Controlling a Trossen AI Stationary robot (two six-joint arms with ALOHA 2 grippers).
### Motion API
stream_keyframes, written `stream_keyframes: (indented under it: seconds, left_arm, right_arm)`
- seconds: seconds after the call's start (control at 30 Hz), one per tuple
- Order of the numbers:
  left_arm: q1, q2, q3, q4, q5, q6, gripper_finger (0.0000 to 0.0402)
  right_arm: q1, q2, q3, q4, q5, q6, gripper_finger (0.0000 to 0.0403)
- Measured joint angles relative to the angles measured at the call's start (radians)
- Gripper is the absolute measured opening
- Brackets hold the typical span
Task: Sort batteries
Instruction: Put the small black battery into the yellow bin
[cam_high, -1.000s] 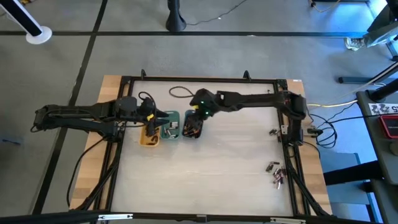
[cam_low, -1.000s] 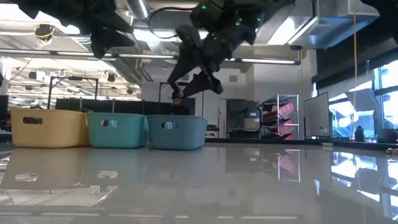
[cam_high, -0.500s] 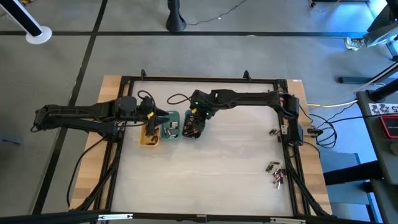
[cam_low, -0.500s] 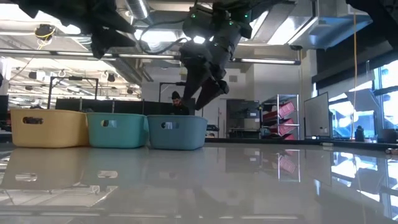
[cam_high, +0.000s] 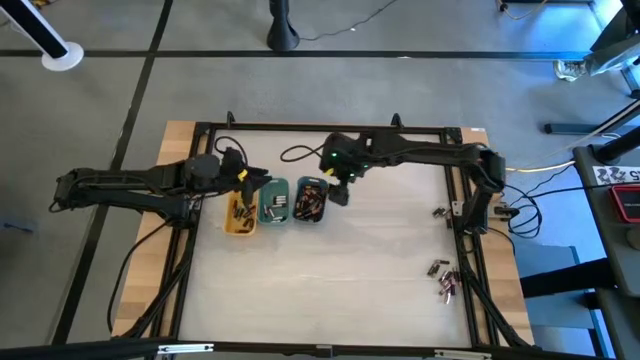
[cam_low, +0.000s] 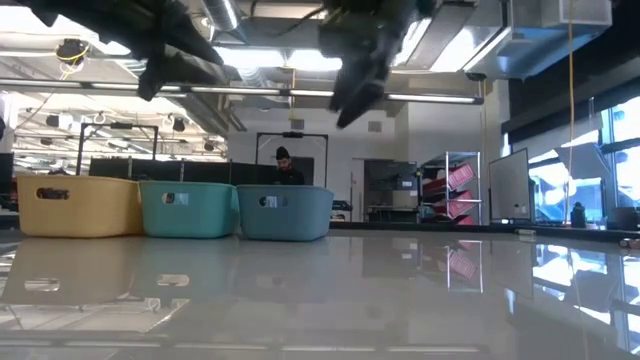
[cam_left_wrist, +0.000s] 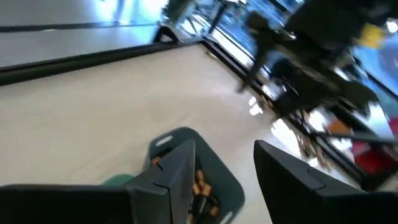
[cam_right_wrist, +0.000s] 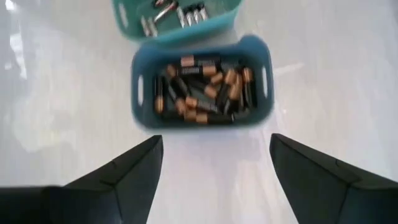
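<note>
Copper-capped cylindrical batteries fill oblong blue tray; right hand gapes wide, empty.

We look into a large robotics lab or workshop: exposed ceiling ducts and strip lights, metal shelving, a whiteboard, a framed worktop on a grey taped floor.
</note>
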Motion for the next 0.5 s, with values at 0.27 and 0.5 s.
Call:
stream_keyframes:
  seconds: [0.27,0.5]
  left_arm:
    - [-0.014,0.040,0.000,0.049,-0.092,-0.156,0.0155]
    - [-0.068,0.105,0.000,0.186,-0.174,-0.178,0.0155]
  right_arm:
    - [-0.018,-0.151,-0.090,-0.102,-0.017,-0.178,0.0298]
    - [-0.139,-0.306,-0.280,-0.018,-0.135,-0.189,0.0298]
